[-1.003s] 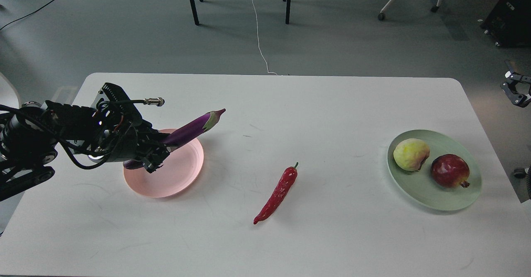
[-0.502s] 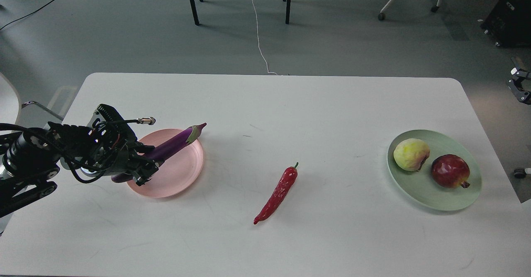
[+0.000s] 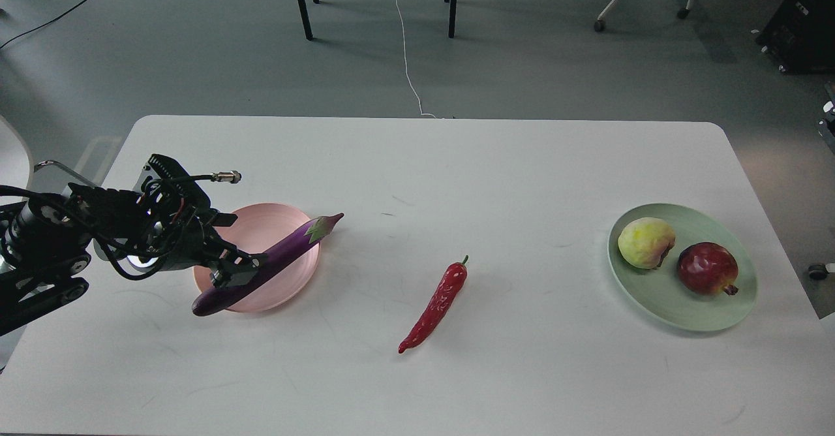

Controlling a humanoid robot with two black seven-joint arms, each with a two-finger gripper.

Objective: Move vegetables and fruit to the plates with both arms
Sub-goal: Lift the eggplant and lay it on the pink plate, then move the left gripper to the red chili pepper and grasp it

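Observation:
The purple eggplant point(image 3: 274, 258) lies slantwise across the pale pink plate point(image 3: 261, 227), its stem cap over the right rim and its tail past the front-left rim. My left gripper point(image 3: 227, 245) is over the plate's left side with its fingers spread; the lower finger point(image 3: 235, 270) is at the eggplant's upper side. The red chili pepper point(image 3: 437, 302) lies on the table at centre. The yellow-green fruit point(image 3: 646, 242) and the dark red pomegranate point(image 3: 708, 268) sit on the mint green plate point(image 3: 691, 315). Only a sliver of my right arm point(image 3: 830, 123) shows at the right edge; its gripper is out of view.
The white table point(image 3: 417, 162) ends at a rounded far edge, with grey floor, table legs point(image 3: 301, 2) and a white cable point(image 3: 406, 51) beyond. A chair frame point(image 3: 59, 168) stands off the table's left side.
My left gripper lowered the eggplant from a raised tilt onto the pink plate and spread its fingers; the eggplant now lies flat. The right gripper has drawn out past the right edge.

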